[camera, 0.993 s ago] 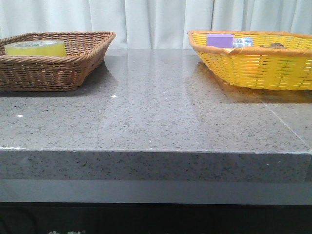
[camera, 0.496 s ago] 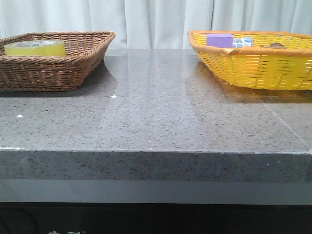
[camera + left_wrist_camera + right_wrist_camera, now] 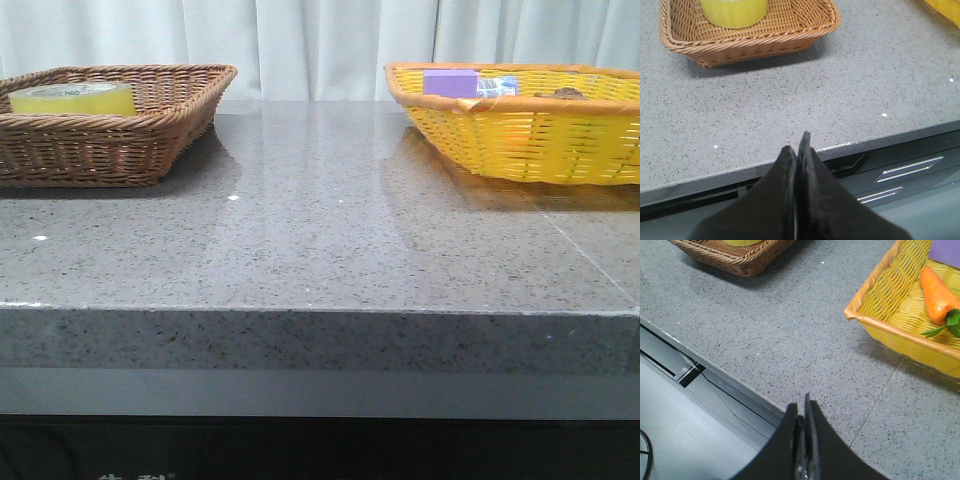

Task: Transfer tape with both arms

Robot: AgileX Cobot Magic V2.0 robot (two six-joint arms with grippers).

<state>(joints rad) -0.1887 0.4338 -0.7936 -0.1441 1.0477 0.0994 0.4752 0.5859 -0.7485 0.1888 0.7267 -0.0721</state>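
only tape [image 3: 72, 98] top shows above brown basket [image 3: 120, 140] rim; both pincers [image 3: 797, 145] [image 3: 804, 407] together.

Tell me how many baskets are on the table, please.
2. The brown basket stands at the table's far left and holds the tape. The yellow basket stands at the far right and holds a purple box and a carrot.

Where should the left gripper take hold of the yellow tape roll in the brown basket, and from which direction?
Probably from above. The tape lies flat in the brown wicker basket, whose raised walls block a side approach. Its open core faces up, so one finger could drop inside the core and one outside, pinching the roll's wall. The left gripper is shut and would need to open first.
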